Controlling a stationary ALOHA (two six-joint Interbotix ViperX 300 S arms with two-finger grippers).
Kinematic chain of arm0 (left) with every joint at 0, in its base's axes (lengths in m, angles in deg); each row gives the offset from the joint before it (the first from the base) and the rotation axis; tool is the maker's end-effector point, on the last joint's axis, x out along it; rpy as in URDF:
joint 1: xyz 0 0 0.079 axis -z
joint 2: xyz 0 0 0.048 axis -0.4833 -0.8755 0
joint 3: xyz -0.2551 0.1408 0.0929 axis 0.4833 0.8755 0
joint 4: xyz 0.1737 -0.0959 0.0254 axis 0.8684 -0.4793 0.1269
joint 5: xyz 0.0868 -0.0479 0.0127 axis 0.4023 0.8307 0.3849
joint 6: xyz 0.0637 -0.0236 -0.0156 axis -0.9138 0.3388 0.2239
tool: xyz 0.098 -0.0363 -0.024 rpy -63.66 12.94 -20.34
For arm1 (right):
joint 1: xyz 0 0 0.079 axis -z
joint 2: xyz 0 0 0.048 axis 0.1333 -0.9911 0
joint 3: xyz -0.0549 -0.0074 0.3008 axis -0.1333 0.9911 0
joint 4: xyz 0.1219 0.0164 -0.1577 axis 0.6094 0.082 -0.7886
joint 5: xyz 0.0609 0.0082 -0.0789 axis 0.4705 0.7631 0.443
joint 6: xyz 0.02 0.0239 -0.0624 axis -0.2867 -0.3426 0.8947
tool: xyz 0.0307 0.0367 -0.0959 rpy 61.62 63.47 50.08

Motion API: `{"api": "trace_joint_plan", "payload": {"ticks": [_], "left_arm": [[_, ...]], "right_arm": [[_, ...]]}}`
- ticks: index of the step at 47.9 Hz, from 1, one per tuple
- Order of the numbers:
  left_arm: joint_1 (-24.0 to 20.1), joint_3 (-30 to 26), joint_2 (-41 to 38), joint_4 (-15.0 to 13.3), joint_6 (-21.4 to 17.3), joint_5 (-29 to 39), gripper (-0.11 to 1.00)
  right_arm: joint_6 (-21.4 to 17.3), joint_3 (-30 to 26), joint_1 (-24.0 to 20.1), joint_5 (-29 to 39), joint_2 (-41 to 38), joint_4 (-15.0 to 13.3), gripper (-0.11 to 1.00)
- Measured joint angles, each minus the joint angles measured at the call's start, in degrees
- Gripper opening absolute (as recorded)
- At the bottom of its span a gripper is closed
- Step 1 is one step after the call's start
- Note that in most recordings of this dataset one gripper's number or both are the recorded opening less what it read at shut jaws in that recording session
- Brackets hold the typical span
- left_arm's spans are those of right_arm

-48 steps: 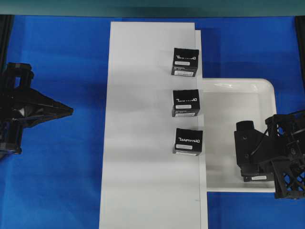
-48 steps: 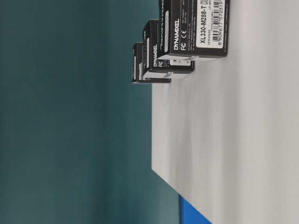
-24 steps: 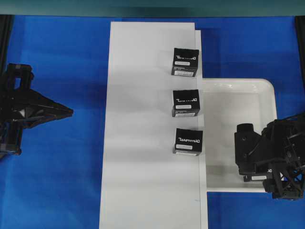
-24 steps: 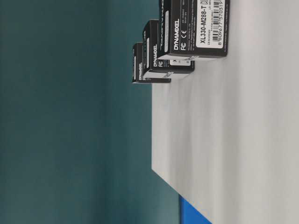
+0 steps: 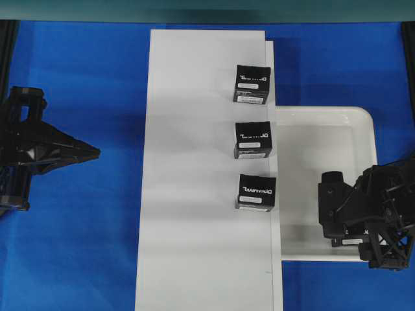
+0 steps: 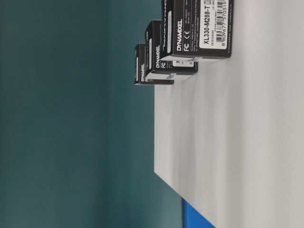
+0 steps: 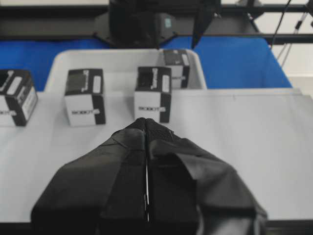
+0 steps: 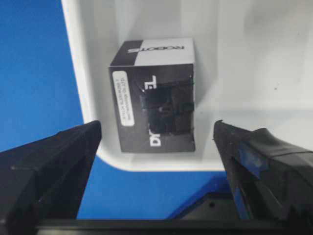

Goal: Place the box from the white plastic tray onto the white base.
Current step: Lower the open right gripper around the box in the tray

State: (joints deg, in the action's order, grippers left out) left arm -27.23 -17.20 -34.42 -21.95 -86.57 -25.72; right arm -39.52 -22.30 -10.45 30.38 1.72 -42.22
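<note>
Box (image 8: 155,107) sits in white plastic tray (image 8: 244,58) corner, unheld. Right gripper (image 8: 156,147) pitched down above it, fingers (image 8: 58,161) spread wide. Left gripper (image 7: 146,128) level, fingers closed, empty.

The box (image 8: 155,100), a small black cube carton with a white label strip and one white side, sits upright in the lower-right corner of the white plastic tray (image 5: 324,123), a glossy rimmed tray at right of the overhead frame. The white base (image 5: 194,259), a long matte board, lies just left of it, their edges meeting.
</note>
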Motion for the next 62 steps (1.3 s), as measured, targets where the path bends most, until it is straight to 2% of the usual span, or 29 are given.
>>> {"api": "trace_joint_plan", "payload": {"ticks": [25,32,40,47,52,59,62], "left_arm": [[0.0,0.0,0.0,-0.09,0.0,-0.09,-0.06],[0.0,0.0,0.0,0.0,0.0,-0.09,-0.06],[0.0,0.0,-0.26,0.0,0.0,-0.09,-0.06],[0.0,0.09,-0.35,0.0,0.09,-0.09,-0.06],[0.0,0.0,-0.44,0.0,0.09,-0.09,-0.06],[0.0,0.0,-0.44,0.0,0.09,-0.09,-0.06],[0.0,0.09,-0.44,0.0,0.09,0.0,-0.06]], "right_arm": [[-0.09,4.66,-0.7,-6.15,-2.55,0.97,1.0],[-0.18,7.38,-0.7,-10.46,-3.08,0.88,1.0],[-1.49,8.44,-0.7,-14.77,-3.78,0.88,1.0],[-2.11,8.7,-0.7,-15.12,-3.96,0.88,0.98],[-3.52,8.7,-0.53,-15.38,-4.04,0.88,0.91],[-7.56,8.61,-0.35,-15.56,-3.96,0.88,0.62],[-8.96,8.53,-0.26,-15.73,-3.69,0.88,0.6]]}}
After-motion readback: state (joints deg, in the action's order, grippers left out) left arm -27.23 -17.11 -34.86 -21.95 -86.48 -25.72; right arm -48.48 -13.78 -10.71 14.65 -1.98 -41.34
